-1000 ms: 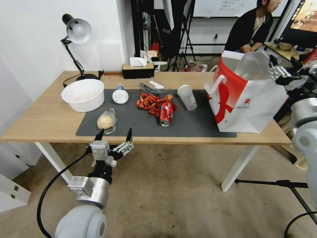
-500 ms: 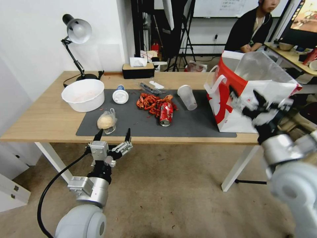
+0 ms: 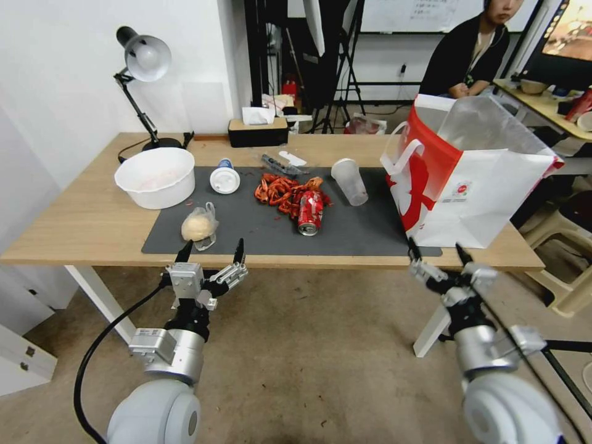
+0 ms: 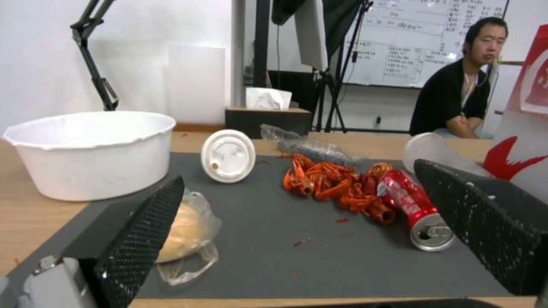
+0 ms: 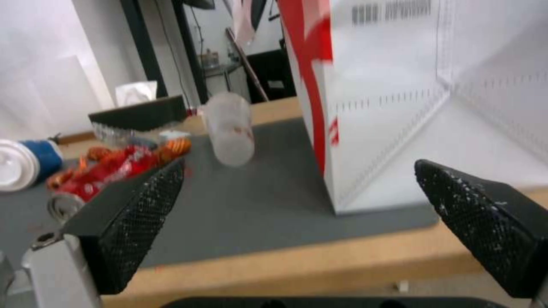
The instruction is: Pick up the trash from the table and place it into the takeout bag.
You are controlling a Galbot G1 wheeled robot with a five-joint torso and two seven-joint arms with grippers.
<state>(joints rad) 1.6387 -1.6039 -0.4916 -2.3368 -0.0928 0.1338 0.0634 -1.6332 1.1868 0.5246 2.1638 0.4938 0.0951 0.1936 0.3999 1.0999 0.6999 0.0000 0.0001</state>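
Nearest, the left gripper (image 3: 211,251) and right gripper (image 3: 436,251) hang just off the desk's (image 3: 92,222) front edge, fingers spread and holding nothing. On the grey mat (image 3: 357,231) lie a bagged bun (image 3: 198,225), soda can (image 3: 309,213), plastic cup (image 3: 350,180) and blue cup (image 3: 224,177). The takeout bag (image 3: 475,197) stands at the right end.

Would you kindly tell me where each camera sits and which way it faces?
Head: above, looking down at the table; both arms, left hand, right hand.
Left wrist: before the table's edge, facing the bun and soda can; own fingers.
Right wrist: faces the takeout bag; own fingers.
All share the can and plastic cup.
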